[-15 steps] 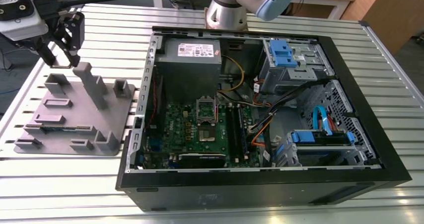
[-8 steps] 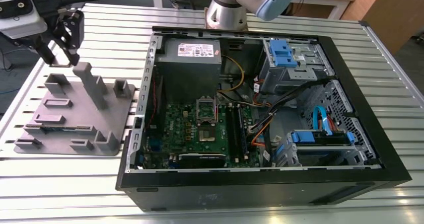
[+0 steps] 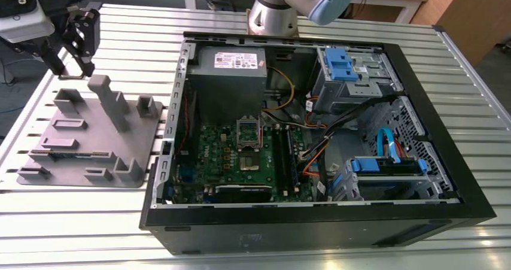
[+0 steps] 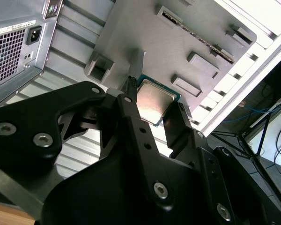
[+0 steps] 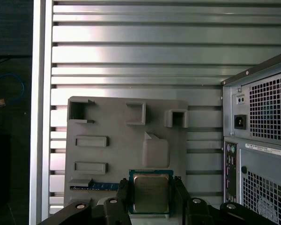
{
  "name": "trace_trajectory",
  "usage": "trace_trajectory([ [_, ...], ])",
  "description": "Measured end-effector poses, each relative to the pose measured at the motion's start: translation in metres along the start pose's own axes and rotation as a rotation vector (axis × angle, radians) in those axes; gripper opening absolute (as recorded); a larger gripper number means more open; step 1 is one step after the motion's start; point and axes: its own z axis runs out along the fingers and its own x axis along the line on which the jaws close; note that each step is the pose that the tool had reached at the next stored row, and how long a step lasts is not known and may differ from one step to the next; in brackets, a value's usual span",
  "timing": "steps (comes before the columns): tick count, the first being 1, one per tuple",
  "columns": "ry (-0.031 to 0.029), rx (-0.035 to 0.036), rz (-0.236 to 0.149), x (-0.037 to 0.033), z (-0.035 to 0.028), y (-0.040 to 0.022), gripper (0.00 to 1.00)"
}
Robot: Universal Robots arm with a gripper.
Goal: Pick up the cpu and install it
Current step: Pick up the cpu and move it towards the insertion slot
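Note:
In both wrist views my gripper (image 4: 154, 110) (image 5: 151, 186) is shut on the cpu (image 4: 150, 99) (image 5: 151, 196), a small square chip with a silvery top and a green rim. One black finger presses each of two opposite edges. The chip hangs above one end of the grey plastic tray (image 4: 131, 42) (image 5: 117, 126). In the exterior view my gripper (image 3: 70, 55) hovers at the far left, over the tray's (image 3: 88, 138) far end. The open socket (image 3: 249, 139) sits on the green motherboard (image 3: 239, 162) inside the computer case (image 3: 319, 126), well to the exterior view's right of my gripper.
The tray carries upright posts (image 3: 110, 102) and a memory stick (image 5: 93, 186) in a slot. The black case's rear panel (image 5: 257, 140) rises close beside the tray. Inside the case are a power supply (image 3: 231, 66), cables (image 3: 335, 126) and blue drive bays (image 3: 343, 63). The slatted metal table (image 3: 72, 222) runs all around.

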Motion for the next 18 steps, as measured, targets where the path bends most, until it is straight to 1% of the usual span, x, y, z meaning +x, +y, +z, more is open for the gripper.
trace_trajectory([
  [5, 0.0002, 0.0001, 0.0, -0.0003, -0.0002, 0.0, 0.47],
  [18, 0.0, 0.0, 0.0, -0.0072, 0.0, 0.0001, 0.47],
])
